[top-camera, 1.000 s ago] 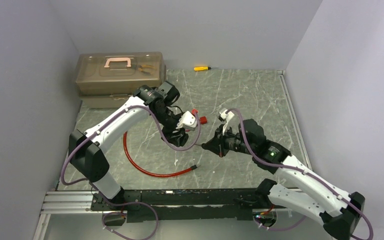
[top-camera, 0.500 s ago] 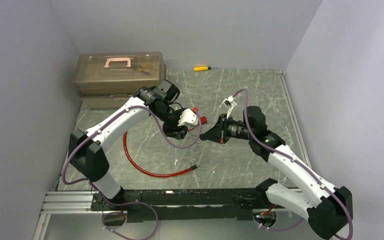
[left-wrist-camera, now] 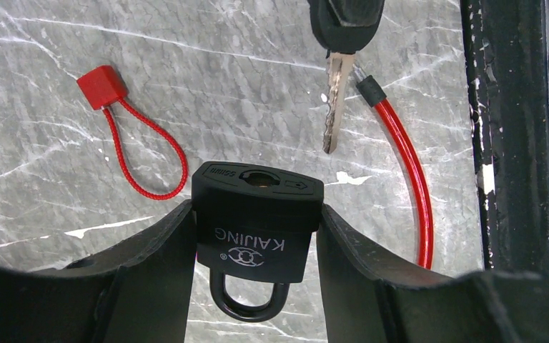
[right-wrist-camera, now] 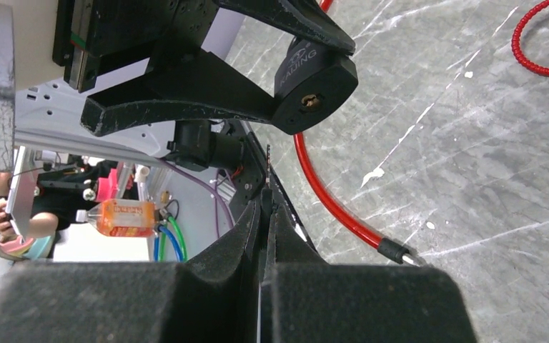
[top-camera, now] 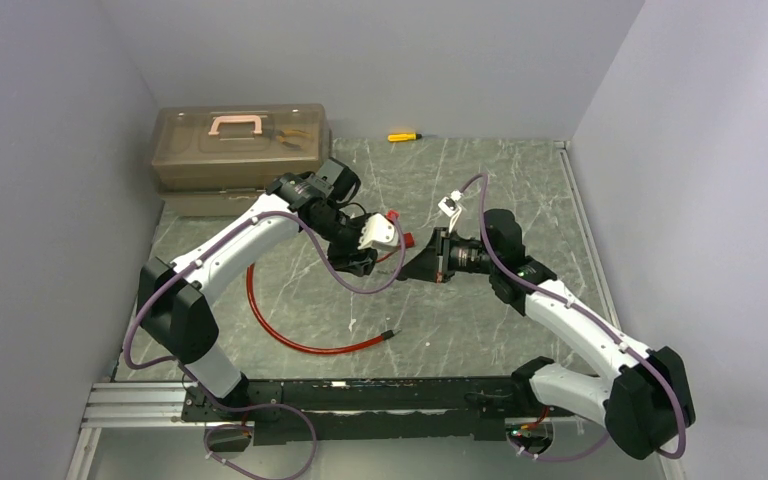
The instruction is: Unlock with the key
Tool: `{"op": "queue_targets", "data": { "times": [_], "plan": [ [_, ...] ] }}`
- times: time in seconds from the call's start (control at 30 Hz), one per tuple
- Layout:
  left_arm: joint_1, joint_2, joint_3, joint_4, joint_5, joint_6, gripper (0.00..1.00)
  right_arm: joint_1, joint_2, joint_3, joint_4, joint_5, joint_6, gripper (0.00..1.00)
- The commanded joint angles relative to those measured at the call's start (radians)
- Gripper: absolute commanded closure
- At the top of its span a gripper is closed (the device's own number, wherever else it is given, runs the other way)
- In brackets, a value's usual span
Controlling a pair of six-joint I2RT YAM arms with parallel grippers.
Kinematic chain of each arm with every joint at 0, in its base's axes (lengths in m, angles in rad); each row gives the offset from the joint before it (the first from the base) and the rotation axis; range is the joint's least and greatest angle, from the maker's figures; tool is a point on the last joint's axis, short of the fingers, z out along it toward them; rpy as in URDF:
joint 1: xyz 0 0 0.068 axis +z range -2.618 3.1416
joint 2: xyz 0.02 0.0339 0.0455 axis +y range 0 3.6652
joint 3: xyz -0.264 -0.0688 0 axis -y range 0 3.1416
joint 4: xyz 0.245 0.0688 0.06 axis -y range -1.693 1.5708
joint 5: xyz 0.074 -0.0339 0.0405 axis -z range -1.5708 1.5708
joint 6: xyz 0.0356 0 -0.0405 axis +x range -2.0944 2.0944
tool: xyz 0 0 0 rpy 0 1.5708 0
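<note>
1. A red cable point(top-camera: 295, 343) curves across the table point(top-camera: 530, 190), at 6 o'clock from the two arm tips.
2. The left end effector point(left-wrist-camera: 256, 214) is clamped on the sides of a black padlock point(left-wrist-camera: 257, 232). The padlock is held off the table, with its keyhole face turned toward 3 o'clock in the top view.
3. The right end effector point(right-wrist-camera: 266, 214) is closed tight on the key point(left-wrist-camera: 334, 107), gripping its black head. In the left wrist view the blade tip is near the keyhole, at its 2 o'clock, and not inserted.
4. A small red loop tag point(left-wrist-camera: 102, 86) lies on the table just beyond the padlock.
5. A brown toolbox point(top-camera: 240, 145) sits far off at 11 o'clock, and a yellow screwdriver point(top-camera: 403, 136) lies at 12 o'clock by the back wall.
</note>
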Motion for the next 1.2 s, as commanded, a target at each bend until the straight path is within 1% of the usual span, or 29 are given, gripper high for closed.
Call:
{"op": "queue_targets", "data": {
  "times": [0.0,0.5,1.17],
  "plan": [
    [-0.007,-0.047,0.025,0.033,0.049,-0.01,1.0,-0.008,0.018,-0.002,0.106,-0.039,0.037,1.0],
    [-0.031,-0.057,0.033,0.016,0.068,-0.013,1.0,-0.018,0.076,-0.036,0.192,-0.025,0.071,1.0],
    [-0.05,-0.061,0.037,0.024,0.071,-0.028,1.0,-0.03,0.115,-0.055,0.253,-0.031,0.1,1.0]
  ]
}}
